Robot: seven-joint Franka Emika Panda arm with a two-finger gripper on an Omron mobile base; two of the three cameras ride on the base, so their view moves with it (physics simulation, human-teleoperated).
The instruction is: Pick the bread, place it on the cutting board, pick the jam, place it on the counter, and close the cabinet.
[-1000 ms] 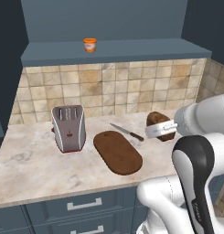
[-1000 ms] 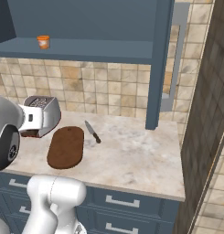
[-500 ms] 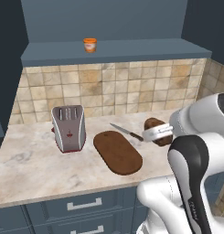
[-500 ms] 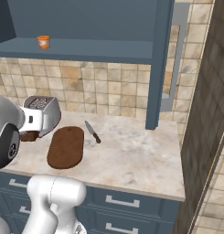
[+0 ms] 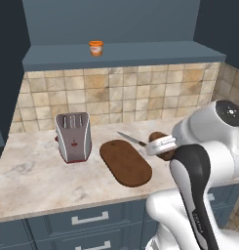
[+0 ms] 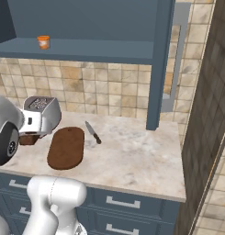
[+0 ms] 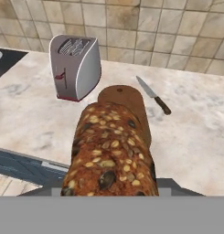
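Nearest the camera on the hand, the seeded dark brown loaf of bread (image 7: 111,151) sits clamped in the gripper (image 5: 161,146), jaws drawn in on it and its long axis running straight away from the hand. From the left base view the loaf (image 5: 160,145) hangs over the beige marbled stone bench (image 5: 38,180), just off the right end of the flat dark brown oval wooden cutting board (image 5: 126,162).

Just beyond the loaf's far end in the hand view lies that board (image 7: 127,105), its long axis roughly in line with the loaf's. The coming move, as I judge it, is a short carry forward and leftward until the loaf is over the board's middle, then down; little turning of the wrist should be needed.

Beside the board, a dark-handled kitchen knife (image 7: 153,95) lies on the stone, apart from the board's edge. Further off stands a silver two-slot toaster (image 7: 76,66). Farthest, the small orange jam jar (image 5: 95,48) stands on the blue-grey shelf (image 5: 140,52) of the open dark blue-grey wall cabinet (image 6: 160,55), well apart from the gripper.
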